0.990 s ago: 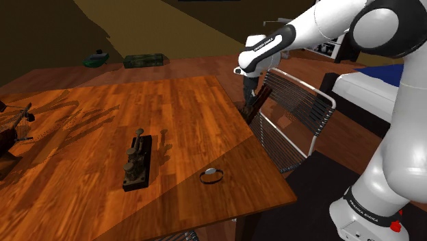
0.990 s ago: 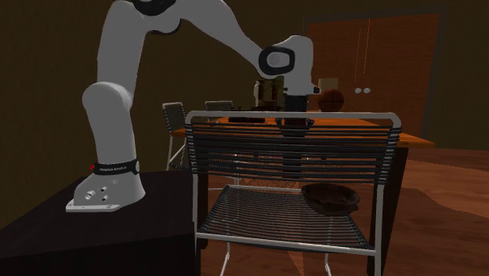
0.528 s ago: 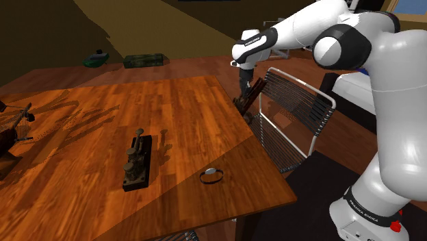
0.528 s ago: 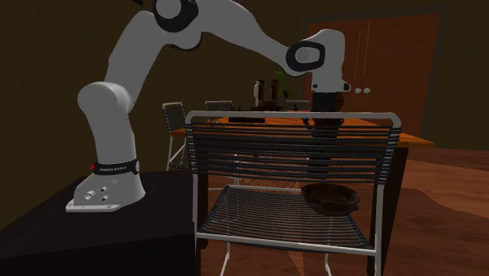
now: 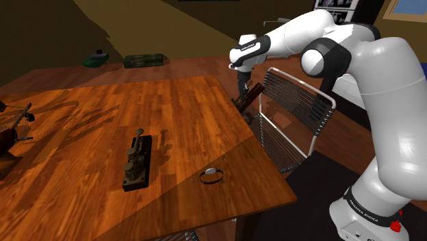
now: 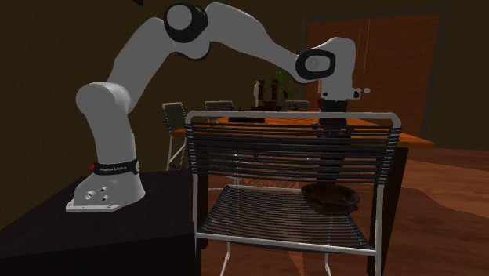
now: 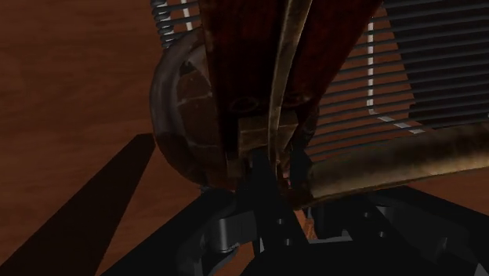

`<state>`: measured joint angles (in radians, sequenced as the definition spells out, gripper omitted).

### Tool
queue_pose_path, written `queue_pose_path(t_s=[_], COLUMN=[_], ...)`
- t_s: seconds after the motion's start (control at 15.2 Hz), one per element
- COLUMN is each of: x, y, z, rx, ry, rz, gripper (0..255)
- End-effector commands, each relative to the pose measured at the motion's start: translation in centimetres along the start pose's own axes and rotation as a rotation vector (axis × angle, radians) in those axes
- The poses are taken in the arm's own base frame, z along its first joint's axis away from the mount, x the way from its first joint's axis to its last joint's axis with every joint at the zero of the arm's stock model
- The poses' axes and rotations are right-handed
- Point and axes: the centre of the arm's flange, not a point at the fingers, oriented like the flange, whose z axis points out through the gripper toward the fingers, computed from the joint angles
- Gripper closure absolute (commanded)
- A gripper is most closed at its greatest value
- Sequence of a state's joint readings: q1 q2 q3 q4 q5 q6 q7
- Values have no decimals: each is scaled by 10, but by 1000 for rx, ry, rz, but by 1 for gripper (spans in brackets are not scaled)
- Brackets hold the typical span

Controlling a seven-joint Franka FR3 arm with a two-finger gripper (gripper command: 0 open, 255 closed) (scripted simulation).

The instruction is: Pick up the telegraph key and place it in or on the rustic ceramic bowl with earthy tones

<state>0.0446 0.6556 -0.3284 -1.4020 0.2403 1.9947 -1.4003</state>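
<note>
1. The gripper (image 6: 333,130) has swung along the chair (image 6: 235,157) back and now hangs over the bowl (image 6: 331,197), which sits on the seat.
2. Its fingers are clamped on the key (image 7: 258,63), well above the bowl. I judge that lowering and release come next.
3. Chair bars screen the fingertips, and the key covers much of the bowl beneath it.

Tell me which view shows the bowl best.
The second exterior view: the dark bowl sits clear on the chair seat. The wrist view gives part of it behind the held telegraph key; in the shoulder view I cannot make it out.
</note>
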Motion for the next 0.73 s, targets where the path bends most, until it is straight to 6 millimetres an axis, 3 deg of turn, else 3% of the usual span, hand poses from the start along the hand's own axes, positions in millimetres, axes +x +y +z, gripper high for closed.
queue_pose_path(t_s=[0.0,0.66], x=[-1,-2], y=[2,4], z=[10,62], rx=[-1,-1], ry=[1,1], rz=[-1,-1], gripper=[255,255])
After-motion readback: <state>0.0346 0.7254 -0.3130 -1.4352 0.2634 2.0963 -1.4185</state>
